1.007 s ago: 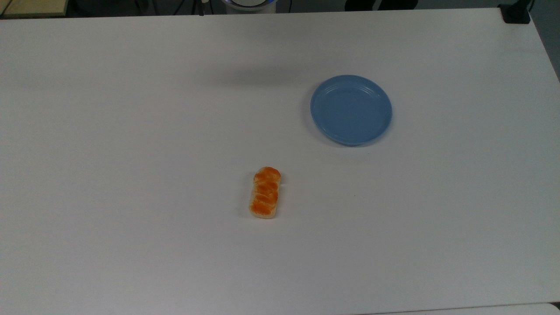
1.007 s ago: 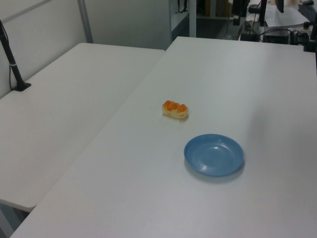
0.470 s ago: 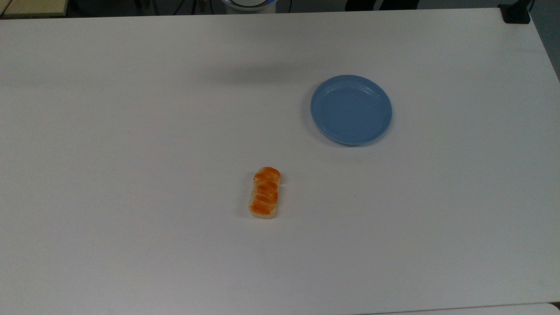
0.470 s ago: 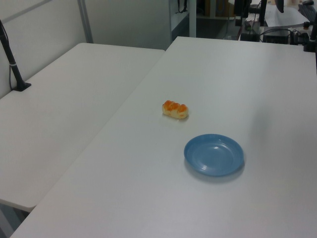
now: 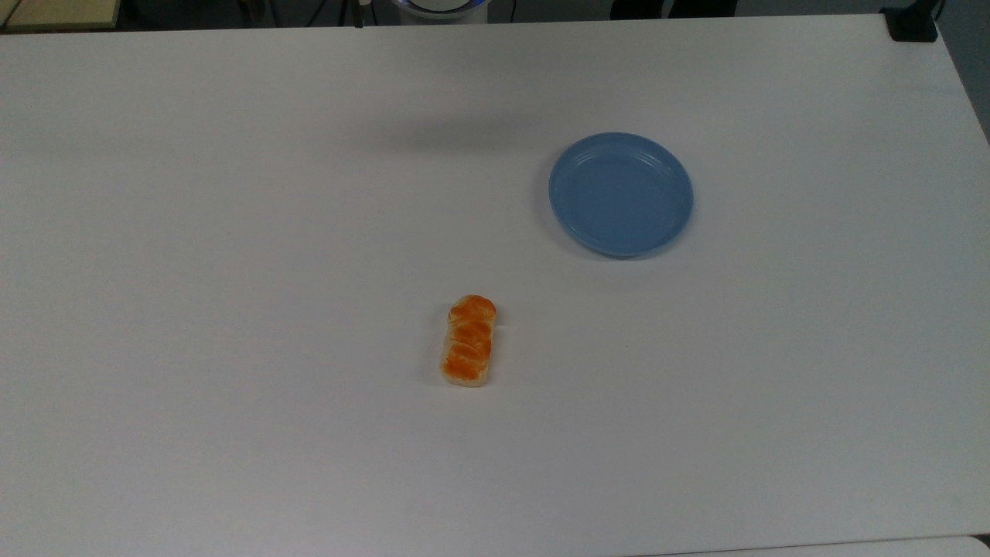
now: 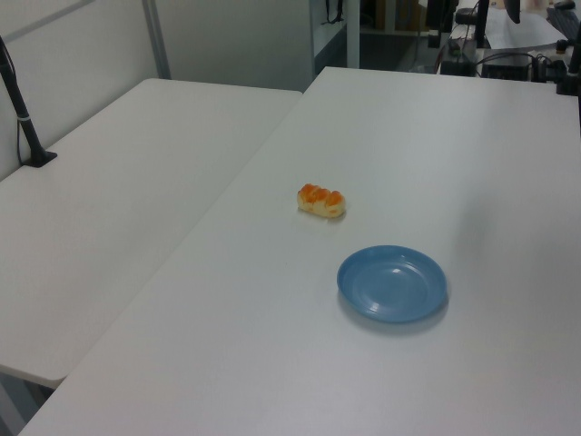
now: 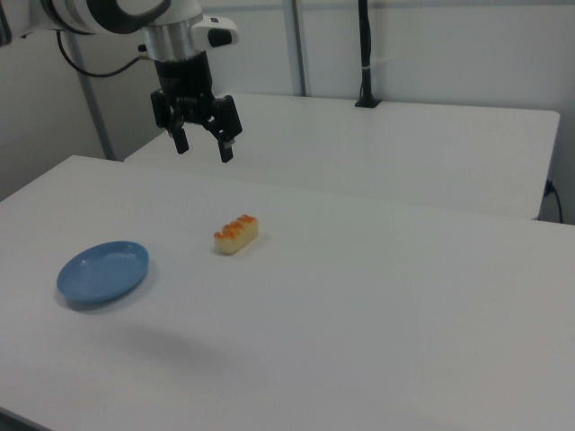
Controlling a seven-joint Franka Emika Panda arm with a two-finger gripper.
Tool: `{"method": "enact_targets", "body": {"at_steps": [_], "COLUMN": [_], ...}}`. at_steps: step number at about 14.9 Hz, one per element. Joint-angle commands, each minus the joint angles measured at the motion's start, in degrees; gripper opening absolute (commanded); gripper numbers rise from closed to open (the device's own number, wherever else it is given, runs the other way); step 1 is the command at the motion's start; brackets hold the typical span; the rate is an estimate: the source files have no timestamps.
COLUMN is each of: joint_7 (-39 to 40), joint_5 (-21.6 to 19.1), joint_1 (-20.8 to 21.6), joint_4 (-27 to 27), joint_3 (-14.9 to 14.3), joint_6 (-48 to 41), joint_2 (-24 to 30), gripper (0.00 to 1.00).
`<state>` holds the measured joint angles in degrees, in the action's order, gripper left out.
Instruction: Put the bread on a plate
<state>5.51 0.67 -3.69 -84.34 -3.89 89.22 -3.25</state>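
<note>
The bread is a small oblong roll with an orange-brown glazed top, lying flat on the white table; I also see the bread in the left view and the bread in the right view. The round light-blue plate sits apart from it, with nothing on it; the plate and the plate show the same. In the right view my gripper hangs high above the table, up and to the left of the bread, open with nothing between its fingers.
A second white table adjoins along the left view's left, with a black pole clamped on it. A black clamp sits at the top view's upper right table corner. Cables and equipment stand beyond the far edge.
</note>
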Motion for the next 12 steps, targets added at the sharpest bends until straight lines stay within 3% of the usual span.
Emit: {"method": "enact_targets", "body": {"at_steps": [1,6,12], "joint_7": [-1.2,0.5,-0.1], "joint_5": [-0.2,-0.3,-0.6], "joint_1": [0.3,0.2,-0.1], "joint_4": [-0.4,-0.2,-0.1], "joint_3": [0.2,0.2,0.2], "joint_6": [1.5,-1.7,1.3], "joint_2": [-0.6,-0.2,-0.4], "gripper": [1.0,1.0,1.0]}}
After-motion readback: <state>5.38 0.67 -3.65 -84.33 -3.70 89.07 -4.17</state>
